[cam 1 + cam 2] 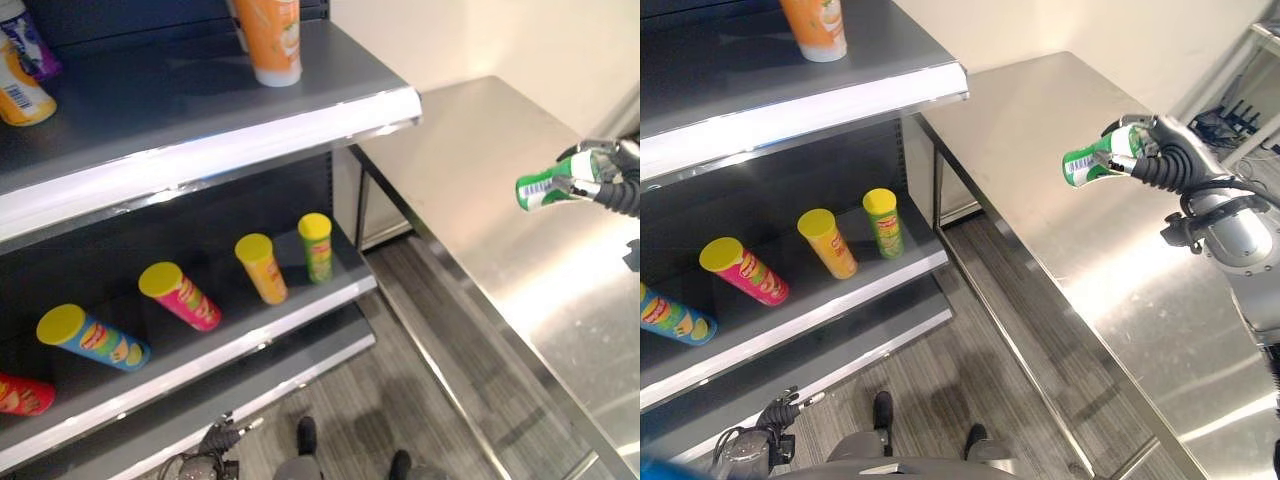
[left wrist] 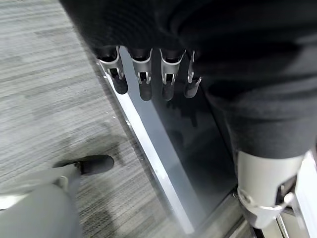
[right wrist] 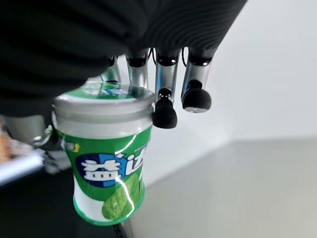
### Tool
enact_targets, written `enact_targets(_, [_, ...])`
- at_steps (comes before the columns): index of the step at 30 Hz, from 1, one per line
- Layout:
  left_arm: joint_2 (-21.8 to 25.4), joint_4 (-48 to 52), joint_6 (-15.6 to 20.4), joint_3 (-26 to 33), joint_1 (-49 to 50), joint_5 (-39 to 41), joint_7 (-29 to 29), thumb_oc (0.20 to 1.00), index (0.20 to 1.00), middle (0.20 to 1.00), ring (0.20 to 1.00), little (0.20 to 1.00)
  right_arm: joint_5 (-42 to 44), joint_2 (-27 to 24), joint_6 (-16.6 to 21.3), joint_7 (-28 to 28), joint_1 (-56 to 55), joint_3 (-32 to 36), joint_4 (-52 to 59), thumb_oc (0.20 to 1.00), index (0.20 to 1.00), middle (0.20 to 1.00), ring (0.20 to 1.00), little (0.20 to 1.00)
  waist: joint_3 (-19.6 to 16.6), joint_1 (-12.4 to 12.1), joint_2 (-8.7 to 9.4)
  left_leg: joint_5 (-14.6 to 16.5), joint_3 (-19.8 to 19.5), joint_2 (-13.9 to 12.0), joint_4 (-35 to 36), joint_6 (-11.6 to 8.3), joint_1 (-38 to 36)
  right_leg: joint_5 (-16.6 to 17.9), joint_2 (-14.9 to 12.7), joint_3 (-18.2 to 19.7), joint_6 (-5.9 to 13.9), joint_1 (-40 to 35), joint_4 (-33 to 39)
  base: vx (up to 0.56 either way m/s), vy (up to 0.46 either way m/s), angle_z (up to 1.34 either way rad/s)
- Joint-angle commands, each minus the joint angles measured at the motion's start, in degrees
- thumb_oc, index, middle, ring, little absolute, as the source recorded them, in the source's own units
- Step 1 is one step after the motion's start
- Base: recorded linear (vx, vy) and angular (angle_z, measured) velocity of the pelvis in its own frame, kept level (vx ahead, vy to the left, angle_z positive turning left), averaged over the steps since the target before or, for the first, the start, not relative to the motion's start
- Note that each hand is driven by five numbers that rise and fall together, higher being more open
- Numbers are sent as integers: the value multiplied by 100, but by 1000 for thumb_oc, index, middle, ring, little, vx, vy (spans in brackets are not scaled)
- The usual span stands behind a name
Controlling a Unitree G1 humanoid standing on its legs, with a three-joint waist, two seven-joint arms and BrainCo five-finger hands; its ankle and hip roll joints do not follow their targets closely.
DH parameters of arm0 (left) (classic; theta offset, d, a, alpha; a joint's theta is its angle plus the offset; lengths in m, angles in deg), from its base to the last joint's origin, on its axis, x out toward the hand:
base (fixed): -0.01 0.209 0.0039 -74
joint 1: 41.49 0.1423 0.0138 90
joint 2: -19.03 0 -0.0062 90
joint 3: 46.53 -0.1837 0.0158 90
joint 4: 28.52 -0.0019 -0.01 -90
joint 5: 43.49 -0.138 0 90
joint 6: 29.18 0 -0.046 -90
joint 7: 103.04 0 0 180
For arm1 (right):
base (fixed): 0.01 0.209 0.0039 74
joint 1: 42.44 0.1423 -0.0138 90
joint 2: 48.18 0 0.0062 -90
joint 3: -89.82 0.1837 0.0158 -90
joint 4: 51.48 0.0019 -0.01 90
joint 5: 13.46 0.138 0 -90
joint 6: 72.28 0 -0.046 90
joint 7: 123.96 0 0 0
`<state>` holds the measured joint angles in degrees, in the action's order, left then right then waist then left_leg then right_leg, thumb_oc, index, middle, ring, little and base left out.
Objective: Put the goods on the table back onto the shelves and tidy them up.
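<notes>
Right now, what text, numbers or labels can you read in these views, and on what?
Nothing can be quoted with certainty.
Green tub in the right hand: white characters on a blue patch, curving out of sight; barcode digits too small.
Yellow-lidded tubes: labels too small.
Orange cup: print blurred.
Yellow bottle: barcode too small.

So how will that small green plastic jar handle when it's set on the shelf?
The small green plastic jar, held in the right hand, looks rigid, probably light. Its glossy wrap may be slippery, and sideways it could roll.
</notes>
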<state>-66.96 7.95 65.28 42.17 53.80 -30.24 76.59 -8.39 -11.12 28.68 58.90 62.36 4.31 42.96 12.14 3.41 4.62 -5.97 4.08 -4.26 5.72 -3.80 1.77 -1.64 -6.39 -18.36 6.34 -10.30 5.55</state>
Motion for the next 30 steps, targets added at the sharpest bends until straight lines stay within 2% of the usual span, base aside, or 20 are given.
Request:
enact_targets(1, [73, -242, 122, -19, -304, -79, -126, 1000, 1000, 1000, 1000, 1000, 380, -487, 356, -181, 323, 194, 245, 200, 200, 200, 200, 200, -303, -127, -24, 661, 500, -962, -323, -717, -680, -408, -338, -119, 318, 207, -318, -2, -41, -12])
enact_targets(11, [103, -320, 167, 64, -289, -82, -136, 1000, 1000, 1000, 1000, 1000, 825, -563, 614, -180, 618, 418, 860, 200, 200, 200, 200, 200, -376, -40, -44, 613, 606, -1144, -356, -794, -765, -502, -159, 34, 236, 207, -288, -14, -50, -7])
enact_targets(19, [229, -313, 197, 160, -250, 100, -154, 1000, 1000, 1000, 1000, 1000, 1076, -683, 731, -183, 1373, 40, 1130, 200, 200, 200, 200, 200, -291, -116, -97, 299, 353, -1516, -557, -1025, -643, -769, 327, 86, -83, 72, -234, -26, -146, 3])
enact_targets(20, [244, -326, 197, 206, -231, 157, -168, 1000, 1000, 1000, 1000, 1000, 1058, -734, 726, -191, 1504, -24, 1174, 200, 200, 200, 200, 200, -197, -165, -132, 78, 225, -1592, -717, -1069, -538, -821, 400, 48, -147, 45, -252, -49, -172, 23])
enact_targets(22, [224, -336, 193, 185, -267, 157, -190, 1000, 1000, 1000, 1000, 1000, 1061, -751, 709, -227, 1656, -94, 1227, 200, 200, 200, 200, 200, -58, -238, -153, -256, 223, -1574, -1039, -1046, -193, -839, 373, -100, -195, 33, -290, -81, -124, 29])
enact_targets(24, [213, -338, 194, 196, -268, 183, -189, 1000, 1000, 1000, 1000, 1000, 1068, -742, 694, -236, 1696, -126, 1224, 200, 200, 200, 200, 200, -55, -222, -166, -333, 265, -1584, -1075, -1061, -114, -843, 347, -163, -187, 44, -279, -55, -1, 43])
enact_targets(26, [183, -374, 220, 262, -214, 223, -200, 1000, 1000, 1000, 1000, 1000, 981, -709, 678, -276, 1990, -363, 1172, 200, 200, 200, 200, 200, -104, -219, -252, -519, 423, -1710, -961, -1120, -162, -783, 114, -306, -90, 60, -259, -46, 147, 59])
enact_targets(27, [172, -374, 221, 278, -205, 223, -199, 1000, 1000, 1000, 1000, 1000, 978, -707, 678, -280, 2059, -432, 1157, 200, 200, 200, 200, 200, -104, -207, -254, -527, 435, -1705, -943, -1120, -178, -783, 108, -300, -87, 60, -262, -85, 252, 31])
enact_targets(28, [180, -386, 252, 327, -123, 250, -219, 1000, 1000, 1000, 1000, 1000, 893, -717, 670, -305, 2170, -550, 1138, 200, 200, 200, 200, 200, -109, -188, -272, -731, 447, -1885, -961, -1120, -220, -699, -99, -335, -20, 153, -283, -108, 197, 15])
enact_targets(30, [164, -375, 269, 346, -93, 240, -232, 1000, 1000, 1000, 1000, 1000, 829, -729, 680, -315, 2219, -630, 1121, 200, 200, 200, 200, 200, -134, -128, -280, -764, 485, -1978, -928, -1120, -279, -662, -205, -356, 23, 235, -298, -107, 169, 23])
